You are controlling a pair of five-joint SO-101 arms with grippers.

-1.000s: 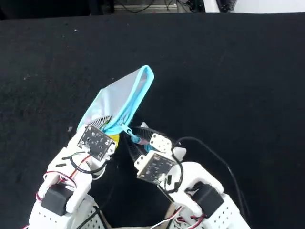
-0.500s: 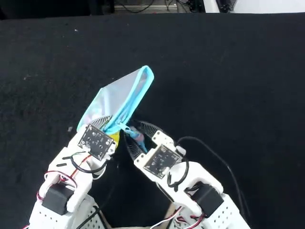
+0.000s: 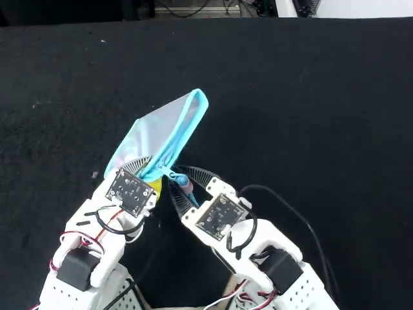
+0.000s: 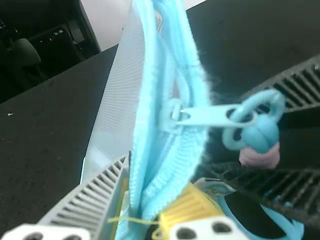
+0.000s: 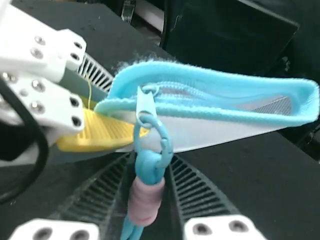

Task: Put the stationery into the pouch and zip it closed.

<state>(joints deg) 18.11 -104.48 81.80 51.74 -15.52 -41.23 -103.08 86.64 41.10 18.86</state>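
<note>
- At the lower edge of the high view, the left arm [image 3: 84, 252] and the right arm [image 3: 271, 265] stood side by side, both white and both pointing up the frame.
- The left gripper [image 3: 151, 175] was just left of centre. Its jaws were closed on the near corner of the pouch [image 3: 161, 129], with the yellow finger [image 5: 95, 132] on one side of the cloth and the grey ribbed finger [image 4: 95, 200] on the other.
- The right gripper [image 3: 181, 184] was just beside it, a little right. Its jaws stood narrow, and the black ribbed fingers [image 5: 195, 190] held the zipper pull [image 5: 146, 107] between them, at the blue bead [image 4: 260, 132] and the pink bead [image 5: 145, 200] on its cord.
- The slider of the zip sat at the held end of the pouch, between the two grippers.
- The light blue pouch stretched from there toward the upper centre of the frame, tilted to the right, with its zip edge on the right side.
- The black table [image 3: 310, 103] lay under and beyond it.
</note>
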